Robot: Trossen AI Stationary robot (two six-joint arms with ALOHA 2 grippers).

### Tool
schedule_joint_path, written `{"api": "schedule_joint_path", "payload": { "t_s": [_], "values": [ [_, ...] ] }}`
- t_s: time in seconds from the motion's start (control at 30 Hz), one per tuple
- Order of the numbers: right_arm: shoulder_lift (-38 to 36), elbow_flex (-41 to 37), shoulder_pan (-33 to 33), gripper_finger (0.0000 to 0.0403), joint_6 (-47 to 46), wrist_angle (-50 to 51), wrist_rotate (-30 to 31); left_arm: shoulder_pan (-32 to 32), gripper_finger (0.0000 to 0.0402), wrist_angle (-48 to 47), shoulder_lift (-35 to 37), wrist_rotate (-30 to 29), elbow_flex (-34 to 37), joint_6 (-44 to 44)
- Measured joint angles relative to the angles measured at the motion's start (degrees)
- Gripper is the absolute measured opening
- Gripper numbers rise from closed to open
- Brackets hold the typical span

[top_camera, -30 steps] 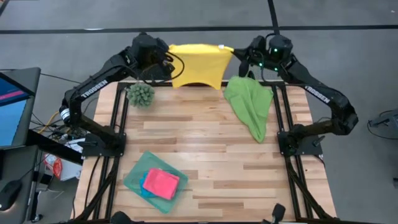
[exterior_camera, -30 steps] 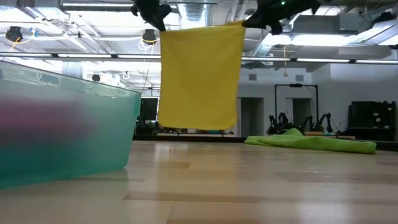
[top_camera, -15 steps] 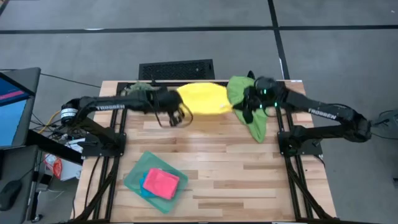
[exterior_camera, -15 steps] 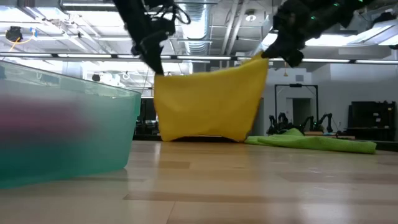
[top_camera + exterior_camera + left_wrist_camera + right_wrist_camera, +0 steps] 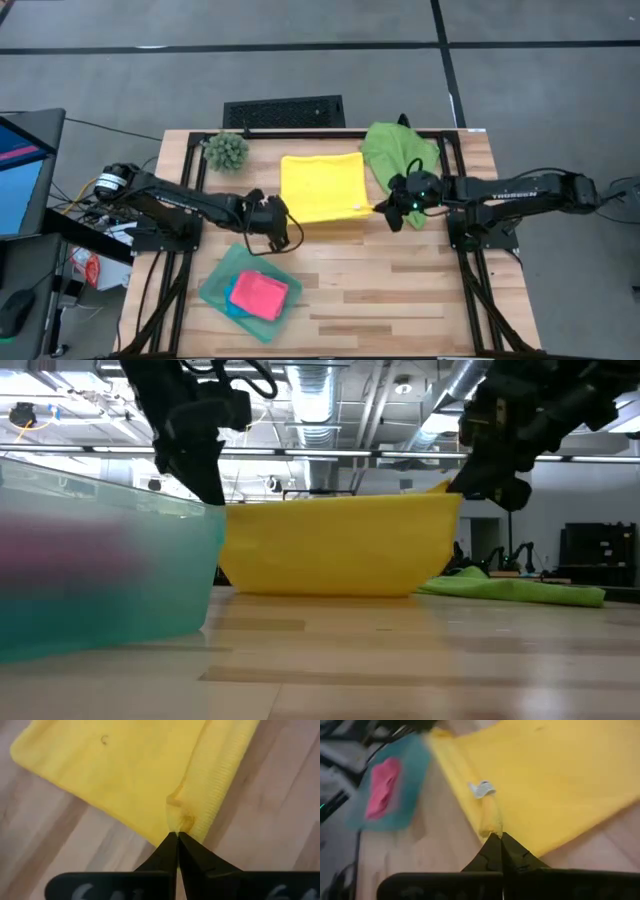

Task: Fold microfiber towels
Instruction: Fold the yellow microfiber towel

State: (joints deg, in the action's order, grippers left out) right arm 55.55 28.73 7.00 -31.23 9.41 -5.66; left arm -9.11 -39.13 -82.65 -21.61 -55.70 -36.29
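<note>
Yellow towel (image 5: 320,186) spread on desk (image 5: 400,290), near corners clamped in left jaws (image 5: 268,213) and right jaws (image 5: 392,210); unfolded so far. Green towel (image 5: 400,152) crumpled beside it; pink (image 5: 259,294) already in tray (image 5: 213,287)
</note>
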Motion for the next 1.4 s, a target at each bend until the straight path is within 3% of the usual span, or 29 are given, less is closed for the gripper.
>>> {"api": "schedule_joint_path", "payload": {
  "t_s": [0.17,0.4,0.6,0.73,0.97,1.17,1.4],
  "values": [
    [0.00,0.02,1.20,0.0003,-3.52,-0.24,-2.44,-0.54,0.0000,-0.05,0.00,9.12,0.00,-4.87],
    [-0.15,0.02,-6.77,0.0003,-10.57,-0.53,-4.23,-6.38,0.0000,-1.55,0.83,11.80,0.00,-13.39],
    [1.91,0.00,-6.50,0.0004,-9.39,-1.94,0.75,-6.63,0.0000,-3.86,1.29,3.13,0.11,-12.65],
    [4.92,0.00,-0.82,0.0004,-6.10,-3.84,1.30,-3.53,0.0000,-4.45,0.92,-3.20,0.11,-9.42],
    [11.73,0.00,9.35,0.0004,-0.24,-11.47,-0.46,3.39,0.0000,-3.77,0.79,-8.77,0.30,-3.05],
    [17.50,-0.02,14.69,0.0005,1.26,-18.80,-3.99,8.05,0.0000,-2.00,-0.95,-9.91,2.03,-1.62],
    [23.83,0.00,16.63,0.0005,1.28,-25.69,-4.97,10.24,0.0000,6.74,-0.98,-10.76,6.96,-1.78]
  ]
}}
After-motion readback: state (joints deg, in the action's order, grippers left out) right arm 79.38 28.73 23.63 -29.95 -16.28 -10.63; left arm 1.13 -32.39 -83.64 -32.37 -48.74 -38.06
